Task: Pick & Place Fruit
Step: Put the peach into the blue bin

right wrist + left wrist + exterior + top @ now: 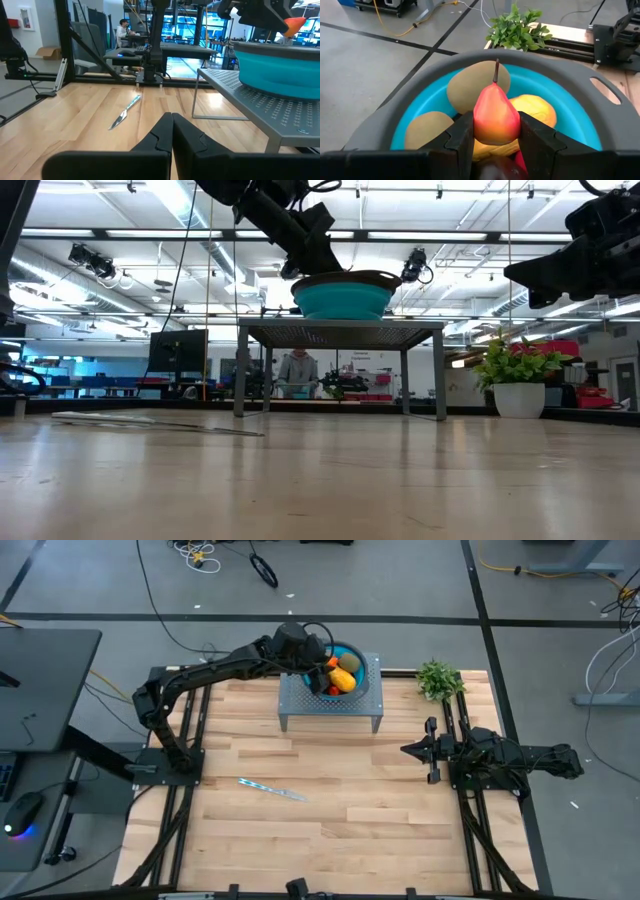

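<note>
1. Pear (495, 116) pinched between left gripper (495, 137) fingers, over the teal bowl (570, 122) on the grey stand (330, 705).
2. Kiwis (470, 87) and yellow fruit (535, 111) lying in the bowl beneath — probably mid-pick or mid-drop.
3. Next: lift clear or release gently.
4. Right gripper (171, 131) pressed together, parked at the table's right side.

Knife (272, 789) on table (350, 810), potted plant (438, 679), rack (330, 706)

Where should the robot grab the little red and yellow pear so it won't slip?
Probably around its wide belly, coming from above. The pear is held stem-up over the blue bowl, and its top narrows, so jaws there could slide off. The left gripper already has it across the belly.
</note>
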Controlling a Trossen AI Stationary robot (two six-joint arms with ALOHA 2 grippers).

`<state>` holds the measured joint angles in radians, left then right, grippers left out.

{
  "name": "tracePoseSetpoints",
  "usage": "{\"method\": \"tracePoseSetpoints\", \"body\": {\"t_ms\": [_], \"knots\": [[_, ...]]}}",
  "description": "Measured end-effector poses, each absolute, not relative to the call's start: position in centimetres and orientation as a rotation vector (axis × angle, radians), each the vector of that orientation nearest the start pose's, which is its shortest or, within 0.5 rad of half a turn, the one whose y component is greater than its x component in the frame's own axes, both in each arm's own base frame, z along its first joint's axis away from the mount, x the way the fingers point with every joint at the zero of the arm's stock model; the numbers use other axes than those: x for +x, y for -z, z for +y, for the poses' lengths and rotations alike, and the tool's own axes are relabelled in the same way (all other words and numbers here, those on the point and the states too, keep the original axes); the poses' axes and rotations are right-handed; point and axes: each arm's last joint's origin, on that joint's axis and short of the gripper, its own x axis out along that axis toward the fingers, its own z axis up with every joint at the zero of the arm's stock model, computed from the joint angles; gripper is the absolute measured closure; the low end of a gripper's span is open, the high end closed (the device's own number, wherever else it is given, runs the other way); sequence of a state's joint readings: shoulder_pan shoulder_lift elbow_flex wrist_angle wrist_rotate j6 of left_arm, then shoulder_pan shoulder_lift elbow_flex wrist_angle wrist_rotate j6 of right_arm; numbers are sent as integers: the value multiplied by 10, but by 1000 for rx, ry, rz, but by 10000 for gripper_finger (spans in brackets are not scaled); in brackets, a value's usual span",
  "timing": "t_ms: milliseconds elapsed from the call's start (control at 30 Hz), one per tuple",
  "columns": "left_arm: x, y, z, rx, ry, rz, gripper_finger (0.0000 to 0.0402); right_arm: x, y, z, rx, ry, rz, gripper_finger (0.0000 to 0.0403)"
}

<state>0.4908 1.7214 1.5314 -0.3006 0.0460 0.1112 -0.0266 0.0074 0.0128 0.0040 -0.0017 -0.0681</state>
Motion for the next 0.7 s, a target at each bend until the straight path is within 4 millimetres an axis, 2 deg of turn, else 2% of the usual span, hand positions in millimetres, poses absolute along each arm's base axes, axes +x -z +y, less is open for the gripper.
{"method": "tracePoseSetpoints", "body": {"t_ms": [300,567,700], "knots": [[351,-332,186,-24,-403,501,262,97,-168,-3,-68,25,-9,396],[352,-332,181,-7,-221,483,262,97,-168,-3,-68,25,-9,396],[352,-331,181,-6,-209,487,262,97,-168,-3,-68,25,-8,396]]}}
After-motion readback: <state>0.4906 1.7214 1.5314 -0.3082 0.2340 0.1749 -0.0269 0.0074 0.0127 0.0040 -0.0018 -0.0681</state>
